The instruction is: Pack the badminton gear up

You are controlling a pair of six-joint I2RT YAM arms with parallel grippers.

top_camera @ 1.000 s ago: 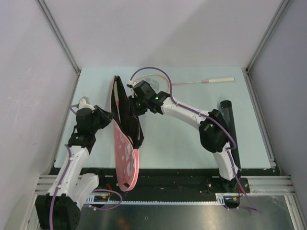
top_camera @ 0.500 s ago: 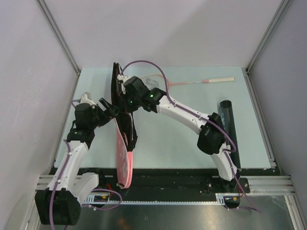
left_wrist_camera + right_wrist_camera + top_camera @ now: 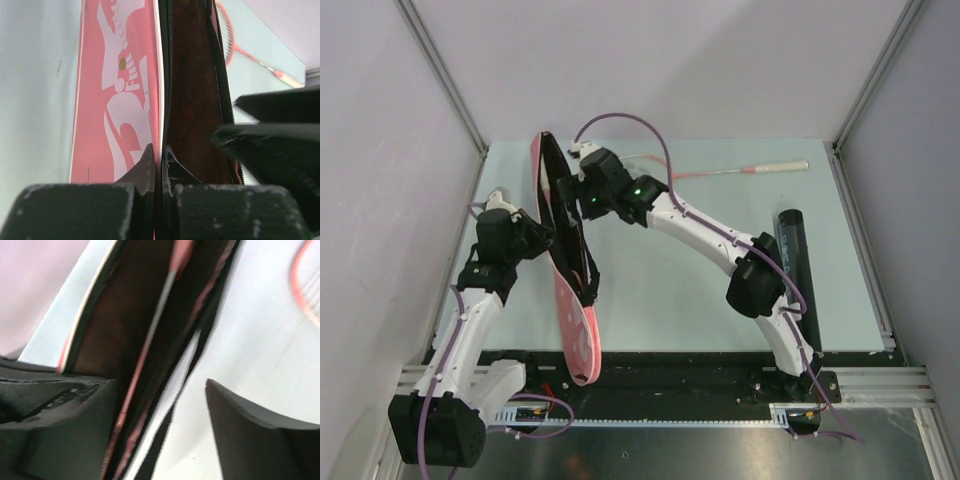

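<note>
"Where's the bag (image 3: 582,335) right now?"

"Up on its edge across the table (image 3: 670,300), pink side with the white lettering facing my left arm, mouth gaping so the dark lining shows."

"And your left gripper (image 3: 159,160)?"

"Clenched on the bag – both fingertips pressed together on the zipped rim, pink fabric on one side of them and lining on the other."

"The right gripper (image 3: 160,384)?"

"Released. Its fingers (image 3: 260,440) stand spread at the bag's mouth, with one edge of the opening and a loose black strap passing between them. They squeeze nothing."

"Anything inside?"

"One racket (image 3: 159,315). Its thin shaft runs down the lining, inside the bag."

"The other one?"

"The second racket (image 3: 780,166) lies flat behind the bag and to its right, white handle pointing away from it. My right arm covers most of its head."

"And the tube (image 3: 790,232)?"

"Lying on the table well to the right of the bag – apart from everything else."
</note>
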